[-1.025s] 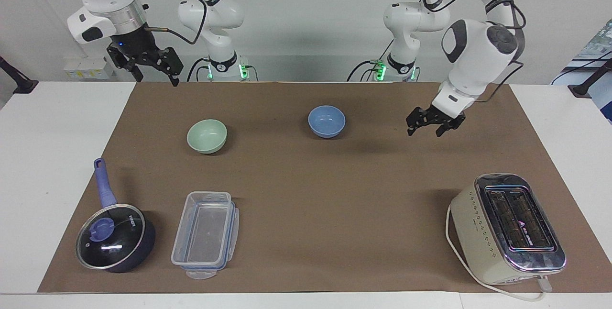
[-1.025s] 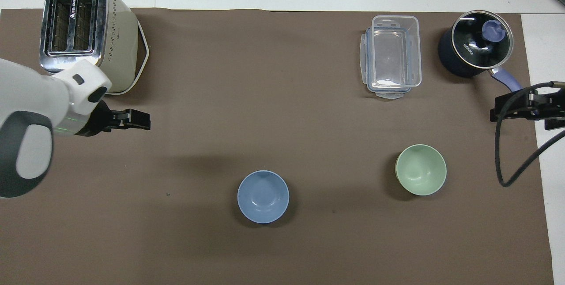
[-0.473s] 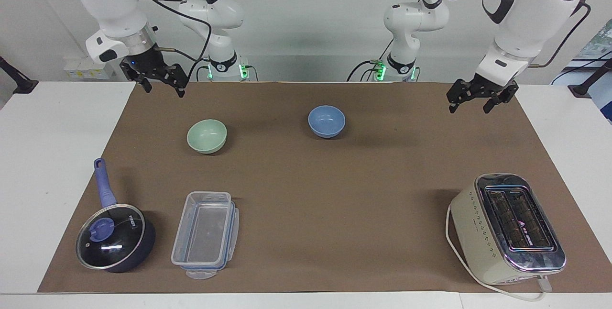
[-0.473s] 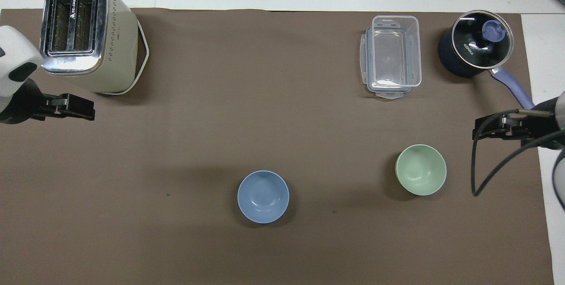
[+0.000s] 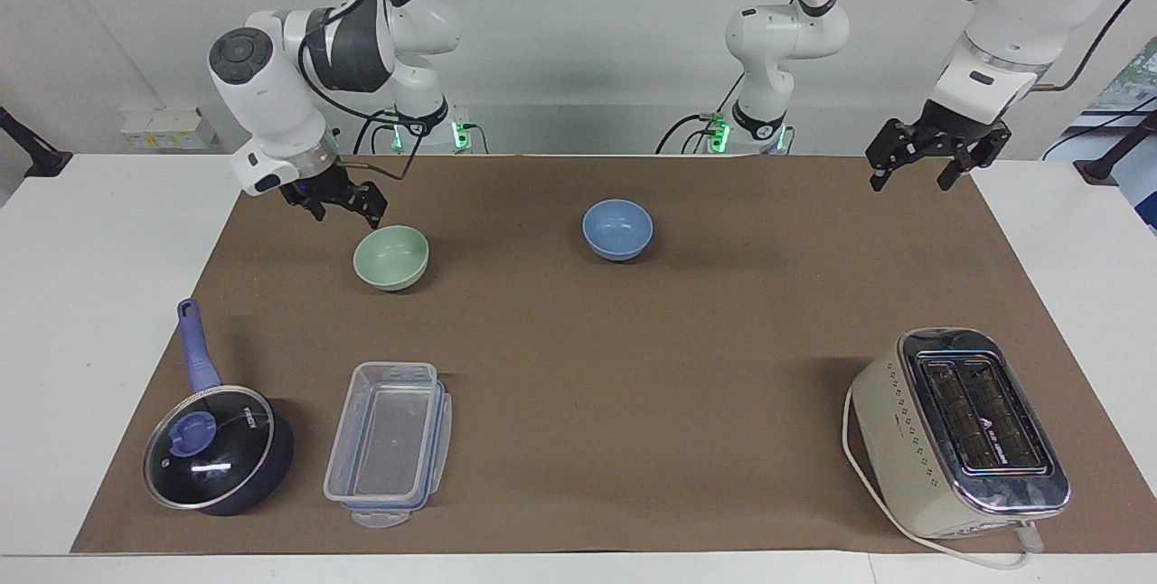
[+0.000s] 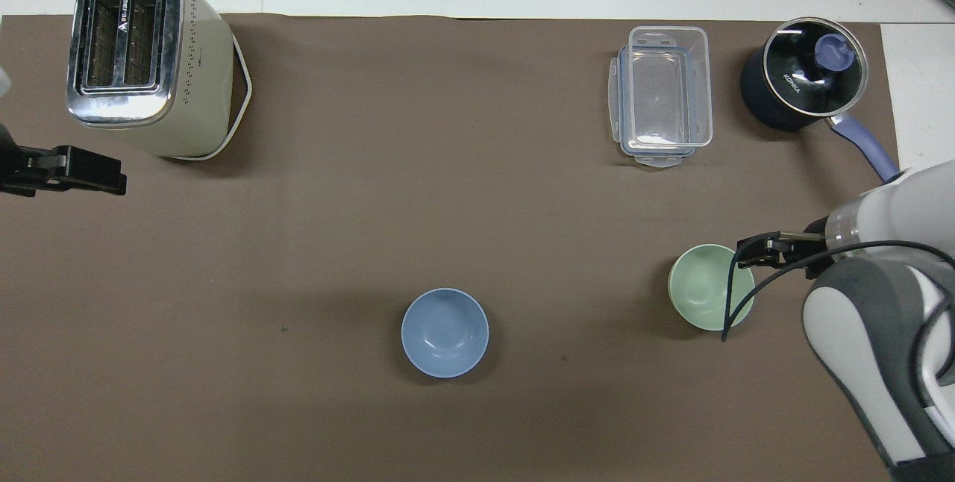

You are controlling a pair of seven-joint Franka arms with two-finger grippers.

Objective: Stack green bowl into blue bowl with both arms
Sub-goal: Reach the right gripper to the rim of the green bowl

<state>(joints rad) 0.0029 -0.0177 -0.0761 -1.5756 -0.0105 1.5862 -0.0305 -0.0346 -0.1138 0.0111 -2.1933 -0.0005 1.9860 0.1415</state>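
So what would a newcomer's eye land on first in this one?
Probably the right gripper, well above the table near the green bowl, on the robots' side, not visibly touching it. Next, the blue bowl sitting alone mid-mat, and the left gripper raised over the mat's edge at its own end. The toaster stands farthest from the robots.

White table under a brown mat

The brown mat (image 5: 578, 367) covers most of the white table (image 5: 99, 295); a plain white wall (image 5: 578, 23) rises at the far edge.
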